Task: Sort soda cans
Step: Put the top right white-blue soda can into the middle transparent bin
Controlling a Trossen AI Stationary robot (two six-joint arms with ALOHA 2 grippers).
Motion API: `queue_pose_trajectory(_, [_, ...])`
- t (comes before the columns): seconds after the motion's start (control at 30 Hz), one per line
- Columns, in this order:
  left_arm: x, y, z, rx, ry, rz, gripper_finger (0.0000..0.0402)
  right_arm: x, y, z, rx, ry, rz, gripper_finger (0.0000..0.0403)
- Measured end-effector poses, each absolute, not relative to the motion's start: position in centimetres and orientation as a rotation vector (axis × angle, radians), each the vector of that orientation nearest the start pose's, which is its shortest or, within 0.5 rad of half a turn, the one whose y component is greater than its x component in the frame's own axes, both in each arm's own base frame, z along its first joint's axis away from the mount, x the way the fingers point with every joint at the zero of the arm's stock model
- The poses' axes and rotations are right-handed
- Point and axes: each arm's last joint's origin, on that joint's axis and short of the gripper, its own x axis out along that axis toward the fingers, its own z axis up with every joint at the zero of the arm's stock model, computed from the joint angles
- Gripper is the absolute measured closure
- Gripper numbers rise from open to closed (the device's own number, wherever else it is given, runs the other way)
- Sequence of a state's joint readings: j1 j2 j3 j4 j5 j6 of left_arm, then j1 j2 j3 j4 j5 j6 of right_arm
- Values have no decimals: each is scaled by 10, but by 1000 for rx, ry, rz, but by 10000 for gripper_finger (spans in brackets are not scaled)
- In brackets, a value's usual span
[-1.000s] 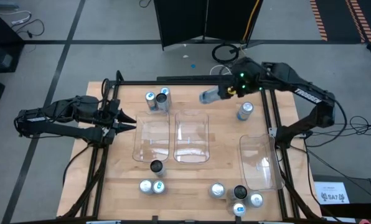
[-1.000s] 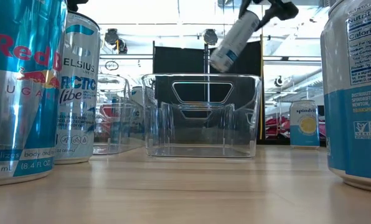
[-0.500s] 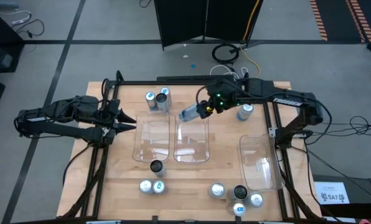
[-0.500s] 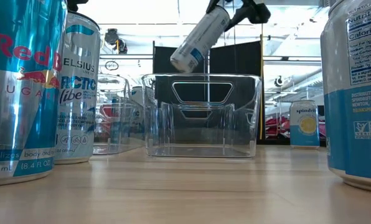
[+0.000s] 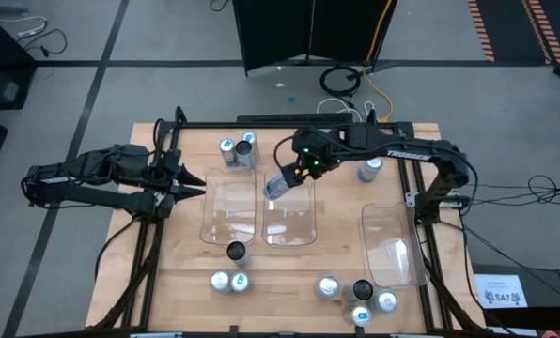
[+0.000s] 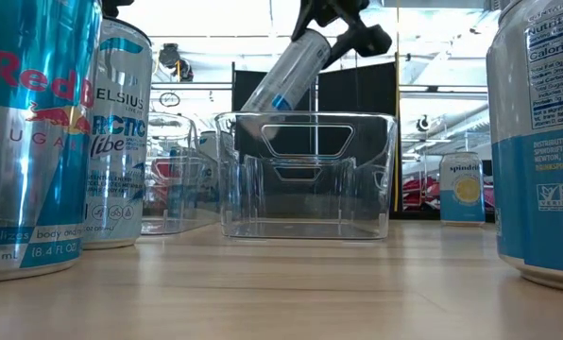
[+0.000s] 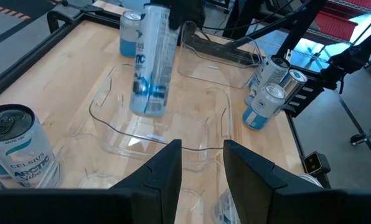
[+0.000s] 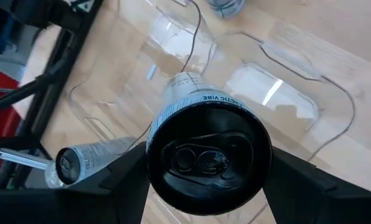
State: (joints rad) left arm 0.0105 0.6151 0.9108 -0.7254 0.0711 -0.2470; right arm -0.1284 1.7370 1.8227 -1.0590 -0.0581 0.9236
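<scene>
Clearly, held can [image 8: 201, 118] reads "ARCTIC VIBE".

Right pincer [image 5: 289, 176] clamped, tilted down; left arm [image 5: 101, 178] waits.

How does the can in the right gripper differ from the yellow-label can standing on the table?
The held can hangs tilted above the middle tray, clamped by the right gripper; the yellow-label can stands upright on the table, untouched. The held can looks slimmer, with blue marks. Both are metal cans.
</scene>
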Motion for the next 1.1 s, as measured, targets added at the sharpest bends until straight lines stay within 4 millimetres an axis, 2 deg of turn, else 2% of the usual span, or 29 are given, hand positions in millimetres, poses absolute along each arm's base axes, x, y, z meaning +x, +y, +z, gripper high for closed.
queue_pose_trajectory(0.27, [109, -1, 344, -261, 435, -6, 274, 374, -48, 374, 866, 1001, -581, 155])
queue_pose_trajectory(0.4, [109, -1, 344, -261, 436, -6, 274, 386, -50, 372, 831, 1057, -633, 155])
queue_pose_trajectory(0.7, [109, -1, 344, -261, 437, -6, 274, 412, -54, 333, 804, 1181, -697, 152])
queue_pose_trajectory(1.0, [107, -1, 341, -269, 475, 1, 274, 428, -56, 314, 814, 1169, -709, 150])
queue_pose_trajectory(1.1, [107, -1, 340, -270, 483, 0, 274, 436, -57, 301, 808, 1182, -711, 150])
